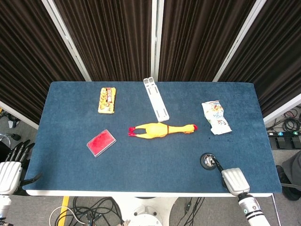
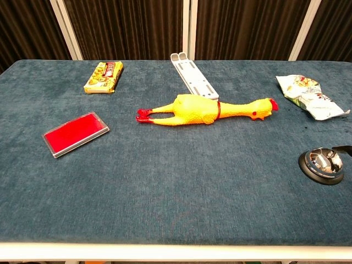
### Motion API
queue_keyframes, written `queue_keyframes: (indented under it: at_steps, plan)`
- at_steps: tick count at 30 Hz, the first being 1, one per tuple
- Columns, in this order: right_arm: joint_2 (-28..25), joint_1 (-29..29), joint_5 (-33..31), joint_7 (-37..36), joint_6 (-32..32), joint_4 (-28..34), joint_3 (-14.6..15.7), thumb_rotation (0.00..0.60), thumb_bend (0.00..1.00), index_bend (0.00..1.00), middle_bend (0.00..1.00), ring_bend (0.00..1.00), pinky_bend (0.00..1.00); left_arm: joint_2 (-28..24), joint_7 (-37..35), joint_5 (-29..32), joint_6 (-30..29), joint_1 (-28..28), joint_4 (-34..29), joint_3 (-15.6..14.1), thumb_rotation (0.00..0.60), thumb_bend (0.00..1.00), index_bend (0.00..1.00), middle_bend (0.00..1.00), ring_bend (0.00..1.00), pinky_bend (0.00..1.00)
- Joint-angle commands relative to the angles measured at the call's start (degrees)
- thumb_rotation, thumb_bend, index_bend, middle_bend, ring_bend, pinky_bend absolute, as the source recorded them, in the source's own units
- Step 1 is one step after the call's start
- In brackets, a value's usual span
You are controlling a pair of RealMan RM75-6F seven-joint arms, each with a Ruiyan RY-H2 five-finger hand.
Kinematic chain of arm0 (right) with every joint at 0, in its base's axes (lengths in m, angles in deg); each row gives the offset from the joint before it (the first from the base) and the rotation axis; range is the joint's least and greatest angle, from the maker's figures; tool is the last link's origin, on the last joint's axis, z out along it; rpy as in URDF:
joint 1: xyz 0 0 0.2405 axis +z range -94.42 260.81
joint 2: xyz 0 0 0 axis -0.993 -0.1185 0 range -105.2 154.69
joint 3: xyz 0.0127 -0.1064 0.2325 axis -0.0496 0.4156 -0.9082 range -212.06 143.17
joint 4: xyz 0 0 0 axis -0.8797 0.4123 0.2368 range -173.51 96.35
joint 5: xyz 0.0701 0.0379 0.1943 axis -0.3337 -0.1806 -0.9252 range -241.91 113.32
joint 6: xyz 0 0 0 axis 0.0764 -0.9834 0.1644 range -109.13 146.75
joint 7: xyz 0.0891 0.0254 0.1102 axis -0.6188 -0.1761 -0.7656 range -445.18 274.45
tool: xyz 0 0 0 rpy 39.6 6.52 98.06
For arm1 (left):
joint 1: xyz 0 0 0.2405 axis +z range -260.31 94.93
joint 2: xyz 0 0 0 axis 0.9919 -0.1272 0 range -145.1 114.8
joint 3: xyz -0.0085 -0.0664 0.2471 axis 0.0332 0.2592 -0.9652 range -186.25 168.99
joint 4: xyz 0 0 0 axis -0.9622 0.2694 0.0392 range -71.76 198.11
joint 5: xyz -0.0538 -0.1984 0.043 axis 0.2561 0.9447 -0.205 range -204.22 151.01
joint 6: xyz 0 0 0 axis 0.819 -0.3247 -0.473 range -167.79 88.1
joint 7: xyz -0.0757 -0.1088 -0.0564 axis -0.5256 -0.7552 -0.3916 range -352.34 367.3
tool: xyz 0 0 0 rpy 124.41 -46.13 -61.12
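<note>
Head view: my high camera, looking steeply down from well back; the whole table (image 1: 141,174) fits, curtains at 12 o'clock, my side at 6.
Chest view: my lower camera, close to the near edge, facing shallowly toward 12 o'clock.
Shared: the tabletop; rubber chicken (image 1: 162,129) (image 2: 206,110) central in both, bell (image 1: 208,161) (image 2: 323,165) toward 4 o'clock.

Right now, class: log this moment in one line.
right hand: touching bell | left hand: off table, holding nothing | chicken: lying mid-table
</note>
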Motion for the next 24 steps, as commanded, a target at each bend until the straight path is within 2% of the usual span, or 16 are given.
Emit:
queue_keyframes:
  at_steps: [1, 10, 12, 13, 15, 16, 18, 24]
  plan:
    - [-0.44, -0.36, 1.91, -1.35, 2.57, 0.52, -0.28, 0.600, 1.00, 0.00, 0.91, 0.85, 0.77, -0.01, 0.14, -0.12, -0.14, -0.03, -0.16, 0.06, 0.600, 0.12, 0.10, 0.03, 0.00, 0.15]
    - [-1.45, -2.47, 8.04, -7.74, 16.26, -1.98, -4.04, 0.600, 1.00, 0.00, 0.89, 0.83, 0.76, -0.16, 1.12, -0.56, -0.27, -0.20, -1.03, 0.05, 0.600, 0.12, 0.10, 0.03, 0.00, 0.15]
    - [-1.41, -3.10, 8.33, -7.51, 18.70, -4.21, -4.90, 0.600, 0.95, 0.00, 0.71, 0.64, 0.65, -0.16, 1.31, -0.54, -0.21, -0.22, -1.22, 0.04, 0.600, 0.12, 0.10, 0.03, 0.00, 0.15]
    - [-2.49, -3.07, 7.64, -7.07, 17.17, -4.50, -4.33, 0.600, 0.80, 0.00, 0.46, 0.40, 0.47, -0.16, 1.41, -0.54, -0.19, -0.22, -1.29, 0.04, 0.600, 0.12, 0.10, 0.03, 0.00, 0.15]
    - [-5.01, -3.44, 3.86, -4.60, 14.77, -2.32, -4.72, 0.600, 0.47, 0.00, 0.07, 0.05, 0.11, -0.15, 1.66, -0.52, -0.09, -0.23, -1.41, -0.01, 0.600, 0.12, 0.10, 0.03, 0.00, 0.15]
    - [-5.87, -3.48, 2.55, -4.71, 13.85, -1.02, -4.89, 0.600, 0.39, 0.00, 0.01, 0.00, 0.03, -0.16, 1.77, -0.51, -0.03, -0.26, -1.50, -0.01, 0.600, 0.12, 0.10, 0.03, 0.00, 0.15]
    - [-7.56, -3.75, 0.02, -4.68, 12.69, 1.04, -5.34, 0.600, 0.32, 0.00, 0.00, 0.00, 0.00, -0.21, 2.21, -0.51, -0.02, -0.26, -1.93, -0.01, 0.600, 0.12, 0.10, 0.03, 0.00, 0.15]
    - [-8.35, -4.69, -1.18, -2.56, 14.48, 2.14, -6.14, 0.600, 0.30, 0.00, 0.00, 0.00, 0.00, -1.03, 3.49, -0.64, -0.01, -0.32, -3.84, -0.03, 0.600, 0.12, 0.10, 0.03, 0.00, 0.15]
